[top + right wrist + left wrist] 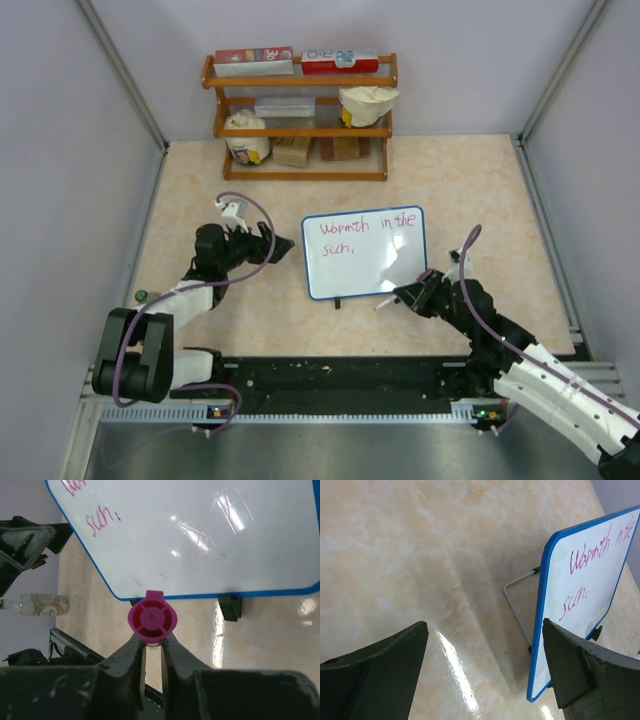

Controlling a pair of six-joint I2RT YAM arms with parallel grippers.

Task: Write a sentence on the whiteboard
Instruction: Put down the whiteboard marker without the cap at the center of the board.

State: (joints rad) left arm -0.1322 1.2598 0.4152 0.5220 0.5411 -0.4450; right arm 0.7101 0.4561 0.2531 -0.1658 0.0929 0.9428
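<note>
Whiteboard [363, 252] upright, left fingers [380, 670] wide apart — empty; right fingers [125, 665], held low, pinching pink marker [151, 619]

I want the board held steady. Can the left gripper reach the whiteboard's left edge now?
Probably yes. The left gripper is open, right beside the left edge of the whiteboard. Nothing lies between them, and one finger is close to the blue frame.

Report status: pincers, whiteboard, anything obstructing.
Left pincer open, left of whiteboard. Right pincer shut on marker. Board reads "Warmth in the sun." Nothing in the way.
</note>
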